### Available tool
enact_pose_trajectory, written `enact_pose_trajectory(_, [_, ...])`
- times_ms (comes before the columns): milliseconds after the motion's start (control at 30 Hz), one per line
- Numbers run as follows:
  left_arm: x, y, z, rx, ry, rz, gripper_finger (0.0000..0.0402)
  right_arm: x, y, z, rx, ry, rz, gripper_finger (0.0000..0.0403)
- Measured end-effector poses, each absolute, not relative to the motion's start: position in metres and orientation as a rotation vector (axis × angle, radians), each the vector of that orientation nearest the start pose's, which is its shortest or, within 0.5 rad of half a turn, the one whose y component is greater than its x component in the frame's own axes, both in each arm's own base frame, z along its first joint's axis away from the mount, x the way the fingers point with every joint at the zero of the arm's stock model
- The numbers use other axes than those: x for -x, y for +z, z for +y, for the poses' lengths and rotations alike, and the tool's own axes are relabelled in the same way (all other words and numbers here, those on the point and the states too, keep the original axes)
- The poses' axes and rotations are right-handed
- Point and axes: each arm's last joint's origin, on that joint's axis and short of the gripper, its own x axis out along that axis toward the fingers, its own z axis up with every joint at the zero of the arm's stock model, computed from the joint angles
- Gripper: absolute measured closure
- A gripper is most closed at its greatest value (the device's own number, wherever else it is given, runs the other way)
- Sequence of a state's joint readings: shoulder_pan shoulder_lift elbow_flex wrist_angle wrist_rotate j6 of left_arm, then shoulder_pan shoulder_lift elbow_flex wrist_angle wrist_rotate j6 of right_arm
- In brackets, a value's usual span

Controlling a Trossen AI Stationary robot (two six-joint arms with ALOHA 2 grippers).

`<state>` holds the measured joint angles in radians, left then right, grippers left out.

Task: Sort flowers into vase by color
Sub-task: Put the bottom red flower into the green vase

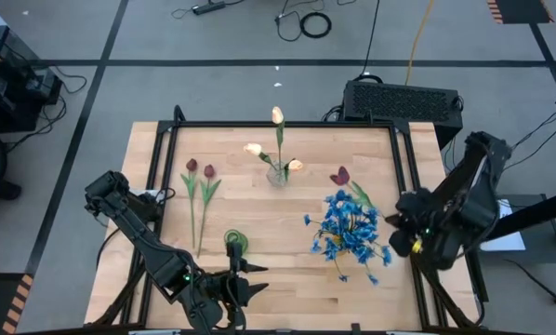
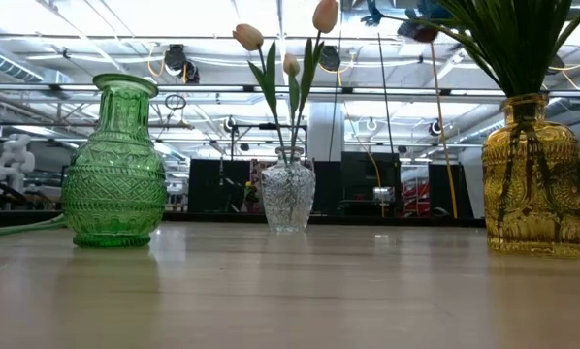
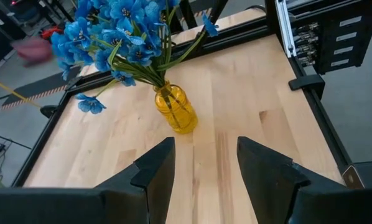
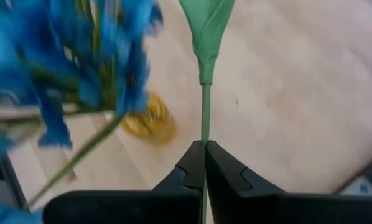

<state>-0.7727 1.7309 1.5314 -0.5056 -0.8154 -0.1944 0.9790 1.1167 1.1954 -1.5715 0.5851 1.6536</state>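
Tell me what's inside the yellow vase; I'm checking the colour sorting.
The yellow vase holds the blue flowers on green stems. A dark red tulip shows beside the bunch; its stem is held in the right gripper, not in the vase.

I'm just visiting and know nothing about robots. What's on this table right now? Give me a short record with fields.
Green glass vase: upright, no flowers showing
Clear glass vase: holds three cream-peach tulips
Yellow glass vase: holds the blue clustered flowers
Two dark red tulips: lying flat on the wooden table
Right hand: shut on the green stem of a third dark red tulip, beside the blue bunch
Left hand: open, empty, facing the yellow vase
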Motion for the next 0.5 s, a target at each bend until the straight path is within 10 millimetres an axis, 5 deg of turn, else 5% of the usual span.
enact_pose_trajectory(500, [-0.294, 0.32, -0.243, -0.351, 0.158, 0.458, 0.0222, -0.077, 0.371, 0.061, -0.257, -0.469, 0.488, 0.0402])
